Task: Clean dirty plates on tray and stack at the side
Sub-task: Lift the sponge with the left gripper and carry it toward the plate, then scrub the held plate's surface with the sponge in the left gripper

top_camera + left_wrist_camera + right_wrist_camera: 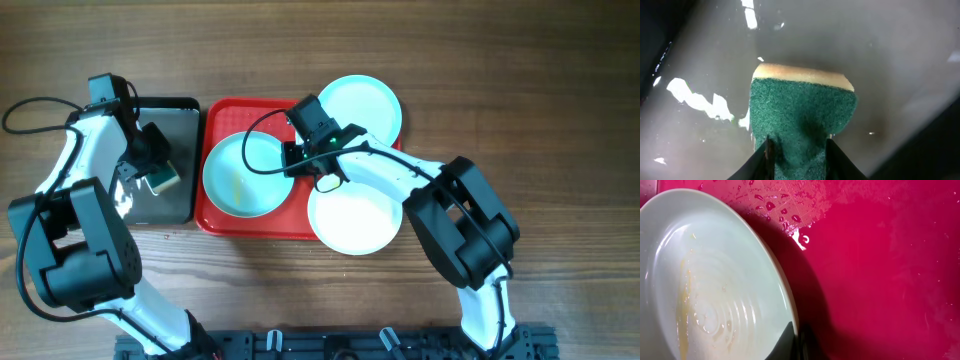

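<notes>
Sponge [802, 117] in left tool [799, 146]

Bright, even light fills the overhead view, white glare streaks the black tray [890, 65] in the dim, soft left wrist view, and the plate [715, 295] shadows the red tray [880, 280].

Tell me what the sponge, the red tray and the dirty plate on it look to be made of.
The sponge is a coarse, matte green scouring layer on yellow foam. The tray looks like moulded plastic: glossy red, water beading on it. The plate is smooth, glossy and pale with faint concentric rings; ceramic or melamine, I cannot tell.
</notes>
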`<state>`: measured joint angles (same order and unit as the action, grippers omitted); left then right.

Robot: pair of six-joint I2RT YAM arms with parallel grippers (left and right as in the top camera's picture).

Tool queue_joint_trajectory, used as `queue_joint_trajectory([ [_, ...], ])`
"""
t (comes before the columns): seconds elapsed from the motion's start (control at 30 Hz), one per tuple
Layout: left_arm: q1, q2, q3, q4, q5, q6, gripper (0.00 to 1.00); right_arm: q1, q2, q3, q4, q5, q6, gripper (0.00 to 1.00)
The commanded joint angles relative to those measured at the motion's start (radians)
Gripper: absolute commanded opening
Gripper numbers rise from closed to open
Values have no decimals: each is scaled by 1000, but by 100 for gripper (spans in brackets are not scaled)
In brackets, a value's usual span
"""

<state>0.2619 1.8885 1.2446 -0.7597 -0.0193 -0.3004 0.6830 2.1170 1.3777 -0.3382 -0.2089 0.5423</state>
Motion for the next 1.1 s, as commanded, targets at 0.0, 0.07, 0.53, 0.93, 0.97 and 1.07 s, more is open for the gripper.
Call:
queue_joint_trajectory([
  [0.0,4,8,-64,16,26,5,27,4,33,2,4,-2,7,4],
  [0.07,4,8,-98,40,26,5,26,4,33,2,4,-2,7,4],
  [0.53,4,-17,-190,169,61,5,4,3,32,2,-3,-2,7,4],
  [0.93,-38,-369,-36,-77,212,190,4,-80,7,2,-24,-160,-52,4],
  [0.97,-50,-368,-36,-87,221,193,4,-90,7,2,-25,-177,-62,4],
  [1.07,-113,-360,-36,-97,221,193,4,-110,7,2,-40,-193,-71,4],
])
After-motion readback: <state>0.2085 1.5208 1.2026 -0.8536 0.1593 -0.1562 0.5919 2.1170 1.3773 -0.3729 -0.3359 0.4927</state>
